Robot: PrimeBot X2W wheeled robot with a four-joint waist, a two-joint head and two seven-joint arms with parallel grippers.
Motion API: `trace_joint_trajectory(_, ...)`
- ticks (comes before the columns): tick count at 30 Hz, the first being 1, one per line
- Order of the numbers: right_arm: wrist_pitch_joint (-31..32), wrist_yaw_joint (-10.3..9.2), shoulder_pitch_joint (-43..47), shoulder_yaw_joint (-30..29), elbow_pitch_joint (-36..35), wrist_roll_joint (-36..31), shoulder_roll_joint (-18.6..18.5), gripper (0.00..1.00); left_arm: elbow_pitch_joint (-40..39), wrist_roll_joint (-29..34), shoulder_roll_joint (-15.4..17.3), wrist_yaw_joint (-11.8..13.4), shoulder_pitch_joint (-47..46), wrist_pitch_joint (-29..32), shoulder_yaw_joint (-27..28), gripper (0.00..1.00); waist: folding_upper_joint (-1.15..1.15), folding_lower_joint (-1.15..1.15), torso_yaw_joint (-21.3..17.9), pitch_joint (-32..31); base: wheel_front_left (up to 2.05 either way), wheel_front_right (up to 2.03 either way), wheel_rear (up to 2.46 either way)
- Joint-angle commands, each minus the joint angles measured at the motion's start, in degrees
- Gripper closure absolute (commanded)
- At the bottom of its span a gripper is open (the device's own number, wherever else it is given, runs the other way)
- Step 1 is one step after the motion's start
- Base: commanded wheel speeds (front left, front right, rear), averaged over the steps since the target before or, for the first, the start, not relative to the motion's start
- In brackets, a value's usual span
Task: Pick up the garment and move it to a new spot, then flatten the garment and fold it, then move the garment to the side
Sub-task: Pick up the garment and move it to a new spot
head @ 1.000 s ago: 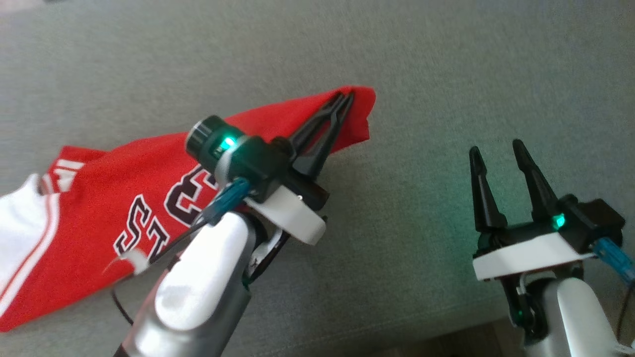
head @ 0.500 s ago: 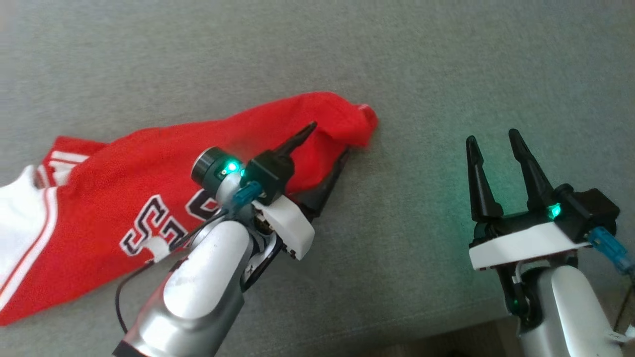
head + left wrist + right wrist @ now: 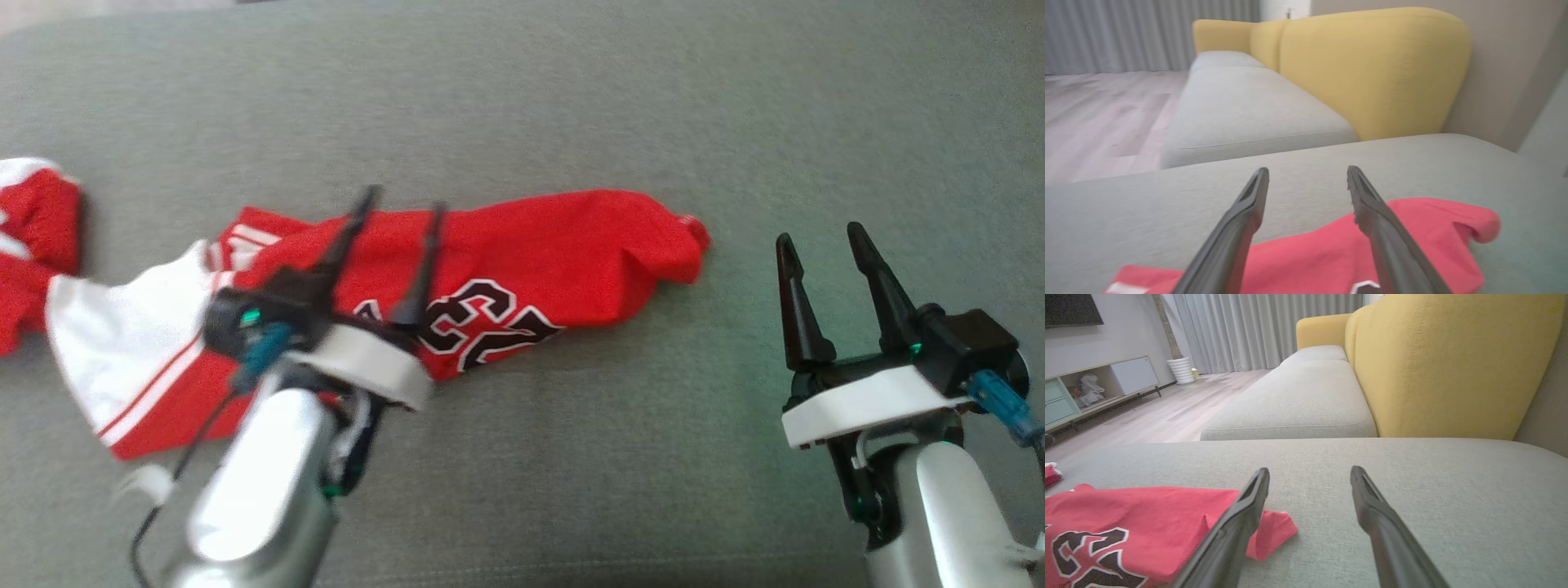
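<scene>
The garment (image 3: pixel 563 253) is a red jersey with a white side panel and black numbers. It lies crumpled and stretched out on the grey cushion (image 3: pixel 571 98). My left gripper (image 3: pixel 406 200) hovers over its middle, open, with nothing between the fingers. In the left wrist view the left gripper (image 3: pixel 1308 169) shows a wide gap, with the garment (image 3: pixel 1412 228) lying below. My right gripper (image 3: pixel 820 235) stands open to the right of the garment's red end, apart from it. In the right wrist view the right gripper (image 3: pixel 1310 470) is open and empty, and the garment (image 3: pixel 1147 514) lies to its left.
More red-and-white cloth (image 3: pixel 33 220) lies at the far left; whether it belongs to the jersey I cannot tell. A yellow sofa back (image 3: pixel 1453 363) and a second grey seat (image 3: pixel 1298 404) lie beyond. Wooden floor (image 3: pixel 1167 412) and a low cabinet (image 3: pixel 1094 388) are further left.
My left gripper has opened and let go of the garment's red end, which now rests on the cushion. The left arm has drawn back. The head view has shifted.
</scene>
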Motion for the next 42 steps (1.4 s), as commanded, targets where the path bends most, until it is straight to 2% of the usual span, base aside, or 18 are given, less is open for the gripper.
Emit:
trace_joint_trajectory(1, 0.42, 0.44, 0.24, 1.22, -2.35, -0.29, -0.23, 0.00, -2.52, -0.48, 1.82, 1.03, -0.08, -0.65, 3.57, 0.00, 0.00, 0.00, 2.28, -1.81, 0.00, 0.00, 0.00)
trace_joint_trajectory(9, 1.63, 0.44, 1.11, 1.06, -2.75, -0.68, -0.23, 0.00, -6.00, -1.65, 5.33, 3.64, 5.82, -0.69, 11.31, 0.00, 0.00, 0.00, 4.87, -3.79, 0.00, 0.00, 0.00)
trace_joint_trajectory(16, 2.40, 0.44, 2.42, 0.63, -2.67, -1.00, -0.23, 0.00, -7.99, -2.41, 7.32, 3.45, 11.50, -0.70, 15.66, 0.00, 0.00, 0.00, 6.00, -5.77, 0.00, 0.00, 0.00)
trace_joint_trajectory(24, 3.12, 0.44, 5.63, 0.38, -2.76, -0.90, -0.23, 0.00, -9.04, -1.93, 7.95, 2.58, 16.55, -0.70, 15.34, 0.00, 0.00, 0.00, 6.05, -9.05, 0.00, 0.00, 0.00)
trace_joint_trajectory(42, 4.76, 0.44, 11.45, -0.57, -4.91, 0.19, -0.23, 0.00, -11.99, -1.26, 9.08, 3.14, 22.39, 1.28, 12.61, 0.00, 0.00, 0.00, 5.71, -13.63, 0.00, 0.00, 0.00)
